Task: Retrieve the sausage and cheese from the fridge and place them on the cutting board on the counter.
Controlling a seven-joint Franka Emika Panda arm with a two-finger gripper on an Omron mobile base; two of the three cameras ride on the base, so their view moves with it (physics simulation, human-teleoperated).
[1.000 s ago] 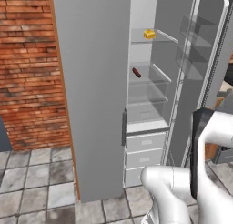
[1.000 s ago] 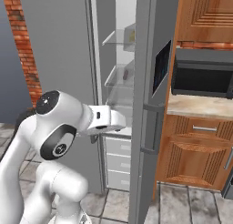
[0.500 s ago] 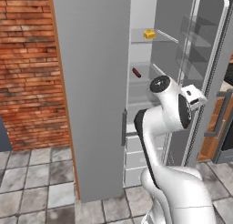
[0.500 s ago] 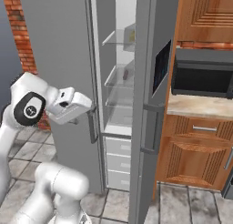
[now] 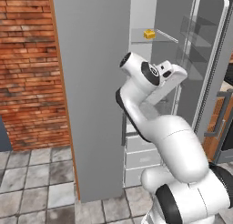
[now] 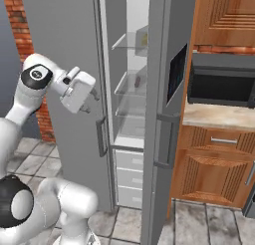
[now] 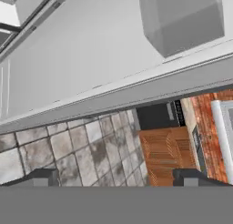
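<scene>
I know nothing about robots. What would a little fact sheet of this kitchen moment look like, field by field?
Fridge: tall grey fridge, door open, white inside with clear shelves
Cheese: small yellow-orange cheese block on an upper shelf
Sausage: thin dark sausage on a lower shelf
End effector: two-finger end effector, open, empty, raised in front of the fridge
Nearby: black microwave above beige marbled counter
Cutting board: cannot tell

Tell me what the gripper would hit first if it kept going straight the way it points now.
Probably the tiled floor. The hand view looks past the open gripper at floor tiles, with the fridge above that line, so the fridge seems off its path. Depth is unclear, so take this as a guess.
</scene>
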